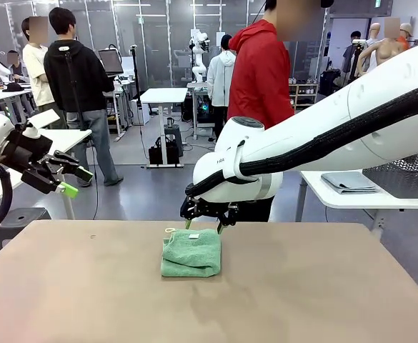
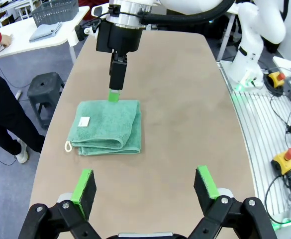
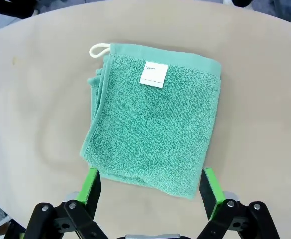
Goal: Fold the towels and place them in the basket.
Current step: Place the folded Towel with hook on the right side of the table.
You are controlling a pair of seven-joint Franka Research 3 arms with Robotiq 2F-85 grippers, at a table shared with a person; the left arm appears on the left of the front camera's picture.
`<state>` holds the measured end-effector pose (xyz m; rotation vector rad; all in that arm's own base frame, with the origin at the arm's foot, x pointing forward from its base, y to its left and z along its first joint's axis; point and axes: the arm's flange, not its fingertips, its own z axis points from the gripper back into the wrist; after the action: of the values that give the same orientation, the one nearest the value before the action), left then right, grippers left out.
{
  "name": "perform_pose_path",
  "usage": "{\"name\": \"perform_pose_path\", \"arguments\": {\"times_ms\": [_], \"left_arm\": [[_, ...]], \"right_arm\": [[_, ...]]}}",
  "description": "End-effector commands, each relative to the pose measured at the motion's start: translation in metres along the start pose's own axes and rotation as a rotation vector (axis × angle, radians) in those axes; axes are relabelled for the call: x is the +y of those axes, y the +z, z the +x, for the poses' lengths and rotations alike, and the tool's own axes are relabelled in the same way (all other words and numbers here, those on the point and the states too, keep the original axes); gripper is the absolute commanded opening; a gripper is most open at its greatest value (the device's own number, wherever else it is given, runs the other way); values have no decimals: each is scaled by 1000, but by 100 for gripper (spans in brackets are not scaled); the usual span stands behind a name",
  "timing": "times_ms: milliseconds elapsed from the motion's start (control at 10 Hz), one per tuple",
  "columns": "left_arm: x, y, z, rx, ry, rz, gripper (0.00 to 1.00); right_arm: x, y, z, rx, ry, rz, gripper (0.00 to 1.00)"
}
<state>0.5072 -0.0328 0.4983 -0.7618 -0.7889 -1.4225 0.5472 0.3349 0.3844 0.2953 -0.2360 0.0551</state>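
the green towel (image 1: 191, 254) lies folded mid-table (image 1: 316, 293), white tag (image 3: 153, 74) up. the right gripper (image 1: 207, 225) hangs over its far edge, jaws spread wide, holding nothing. the left gripper (image 1: 76, 181) hovers off to the left, also spread and empty. the basket (image 1: 409, 179) sits on a side table (image 1: 380, 201), a grey towel (image 1: 348, 182) beside it.

Bare table (image 1: 323, 286) all round towel (image 1: 191, 254) — right tool (image 1: 205, 226) above far edge
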Motion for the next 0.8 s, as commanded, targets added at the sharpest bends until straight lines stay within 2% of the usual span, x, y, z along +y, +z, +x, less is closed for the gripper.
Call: {"name": "perform_pose_path", "arguments": {"times_ms": [0,700], "left_arm": [[-2,1,2,-1,-6,3,100],[-2,1,2,-1,-6,3,100]], "right_arm": [[4,-2,3,-5,-1,-10,100],[0,0,0,0,0,0,100]]}}
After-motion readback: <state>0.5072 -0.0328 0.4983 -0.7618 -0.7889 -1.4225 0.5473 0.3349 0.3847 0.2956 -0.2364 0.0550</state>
